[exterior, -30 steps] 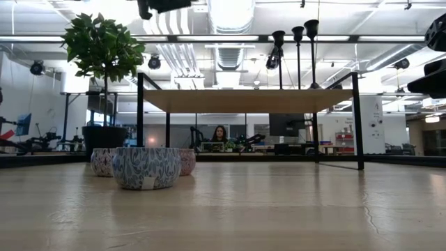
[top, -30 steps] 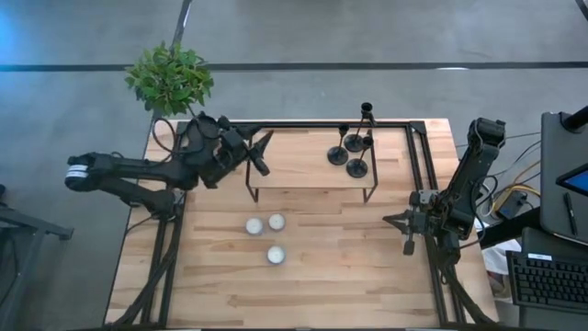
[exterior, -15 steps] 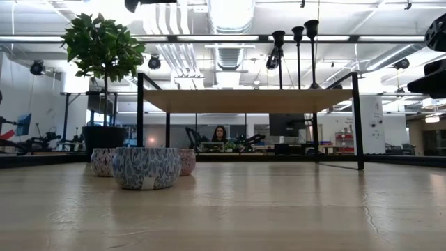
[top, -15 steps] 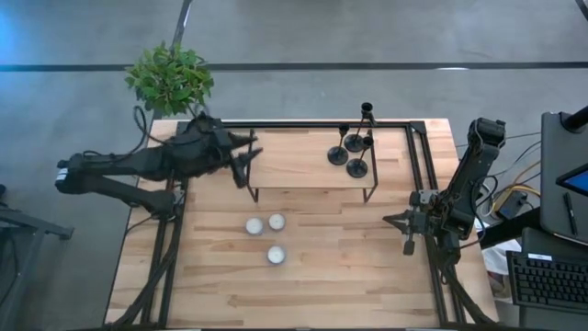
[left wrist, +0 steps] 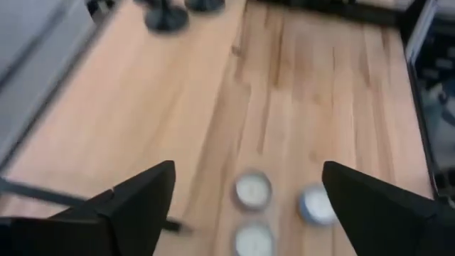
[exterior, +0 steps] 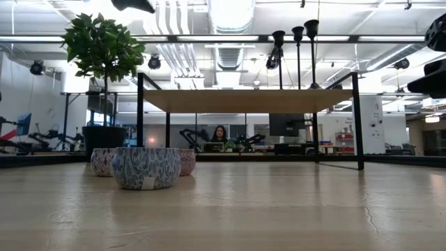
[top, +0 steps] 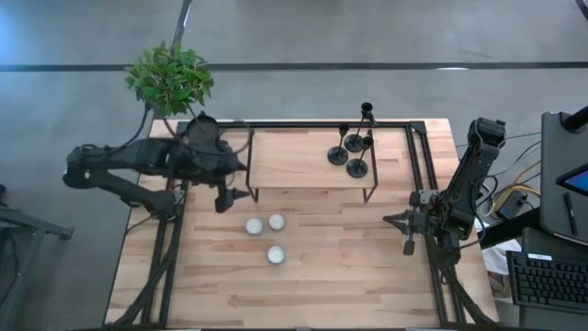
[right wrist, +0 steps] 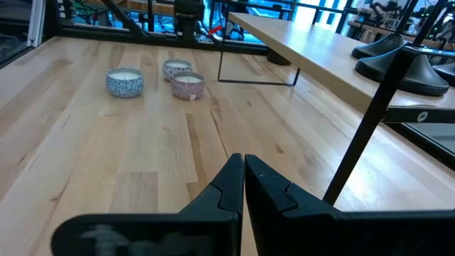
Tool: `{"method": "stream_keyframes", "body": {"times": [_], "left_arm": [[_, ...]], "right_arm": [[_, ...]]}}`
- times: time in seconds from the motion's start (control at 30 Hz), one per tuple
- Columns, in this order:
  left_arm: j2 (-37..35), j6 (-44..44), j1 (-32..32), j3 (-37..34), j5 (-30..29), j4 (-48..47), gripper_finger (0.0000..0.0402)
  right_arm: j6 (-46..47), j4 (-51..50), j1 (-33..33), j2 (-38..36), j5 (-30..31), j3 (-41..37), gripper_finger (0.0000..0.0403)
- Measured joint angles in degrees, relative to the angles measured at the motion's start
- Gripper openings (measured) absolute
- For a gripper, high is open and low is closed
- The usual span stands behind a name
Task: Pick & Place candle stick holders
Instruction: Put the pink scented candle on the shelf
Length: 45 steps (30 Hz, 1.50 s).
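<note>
Three black candle stick holders (top: 354, 149) stand by their disc bases on the right part of a raised wooden shelf (top: 294, 161). Their cups show in the low view (exterior: 298, 31) and their bases in the right wrist view (right wrist: 409, 70). My left gripper (top: 225, 199) hangs open above the table by the shelf's near left corner, tipped downward. In its wrist view (left wrist: 245, 192) nothing lies between the fingers. My right gripper (top: 409, 241) rests shut at the table's right side, empty in its own wrist view (right wrist: 244, 178).
Three white tealights (top: 268, 234) in patterned cups sit on the table in front of the shelf, below my left gripper's line of sight (left wrist: 254, 190). A potted plant (top: 170, 78) stands at the far left corner. A black frame (top: 418, 165) edges the table.
My left gripper has swung away from the shelf's left end toward the table's near edge. It has tipped from pointing along the shelf to pointing down at the table near the tealights. The candle stick holders have stayed in place.
</note>
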Motion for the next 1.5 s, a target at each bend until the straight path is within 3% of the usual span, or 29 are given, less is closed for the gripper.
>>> {"method": "stream_keyframes", "body": {"times": [0.23, 0.43, 0.77, 1.0, 1.5], "left_arm": [[2.57, -7.34, -3.00, -0.43, 1.72, -6.74, 0.0370], [5.73, -13.25, -7.51, -1.07, 1.21, -6.79, 0.0369], [14.28, -37.22, -15.92, -1.14, -12.02, -5.75, 0.0369], [21.52, -48.07, -16.26, -1.15, -12.63, -3.93, 0.0369], [29.10, -49.74, -13.21, -1.16, -12.61, 8.28, 0.0369]], "right_arm": [[0.00, 0.02, 0.00, 0.00, 0.00, 0.00, 0.0008], [0.00, 0.02, 0.00, 0.00, 0.00, 0.00, 0.0008], [0.00, 0.02, 0.01, 0.00, 0.00, 0.00, 0.0008], [0.00, 0.02, 0.01, 0.00, 0.00, 0.01, 0.0008], [0.00, 0.02, 0.00, 0.00, 0.00, 0.02, 0.0008]]}}
